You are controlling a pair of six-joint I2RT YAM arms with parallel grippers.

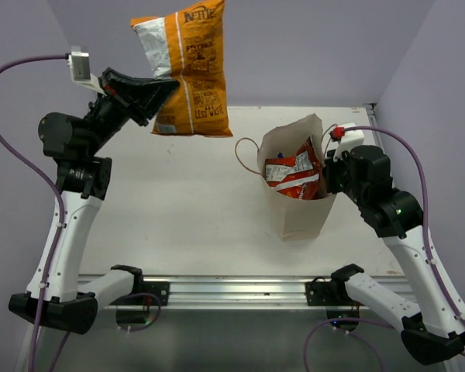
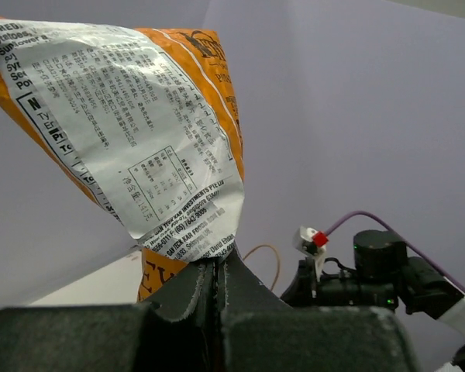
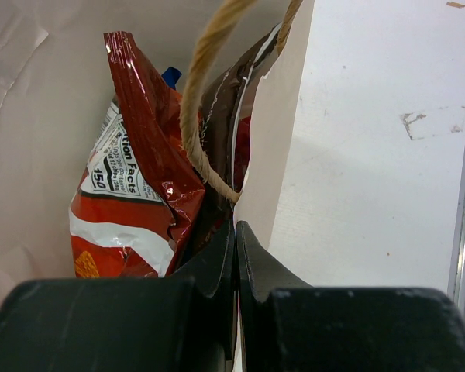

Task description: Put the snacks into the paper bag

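Orange packet is up in the air, and the left gripper has its jaws clamped tight on one edge of it, printed silver back panel facing the wrist camera. It hangs raised off the table, to the left of the paper bag and well apart from it, not over the mouth. Over at the bag itself, the right gripper has its jaws pressed together on the bag's right-hand wall at the rim. A rope handle loops just above those fingers. Inside the bag, a red-orange packet stands against a dark brown packet, and a blue packet just peeks out behind them. The bag stands upright, mouth open.
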